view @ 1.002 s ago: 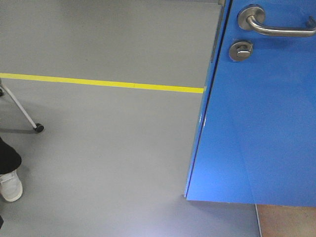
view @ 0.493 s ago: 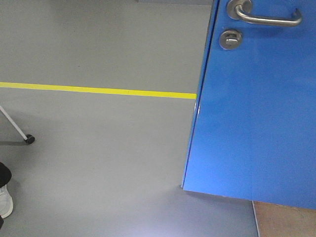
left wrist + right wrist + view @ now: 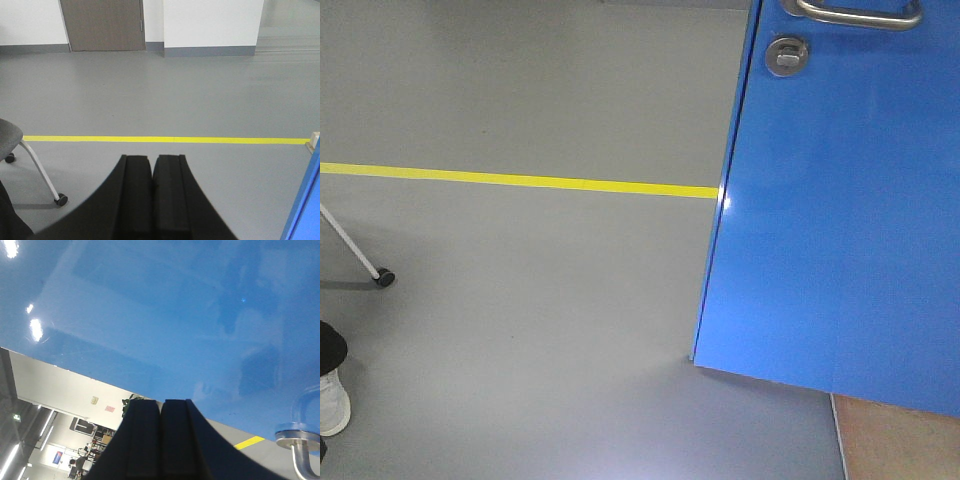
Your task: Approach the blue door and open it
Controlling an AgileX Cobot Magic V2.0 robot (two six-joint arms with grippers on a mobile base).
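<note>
1. The right gripper point(image 3: 161, 407) has its two flat black jaws pressed together with nothing between them. It points up at the blue door point(image 3: 165, 305), whose panel fills most of the right wrist view, seemingly readied to reach the silver lever handle point(image 3: 304, 450) just to its right.
2. The left gripper point(image 3: 152, 165) is likewise closed and empty, aimed out over the grey floor point(image 3: 165, 95), probably kept clear while the right arm works.
3. In the front view the blue door point(image 3: 840, 200) stands at the right, its free edge angled away from the yellow floor line point(image 3: 520, 181), so it looks at least partly swung.
4. The door is flat, glossy and reflective, with a round silver thumb-turn lock point(image 3: 787, 56) below the handle.
5. The floor is smooth and matte; a chair leg with a caster point(image 3: 382, 277) and a white shoe point(image 3: 330, 400) sit at the left.
</note>
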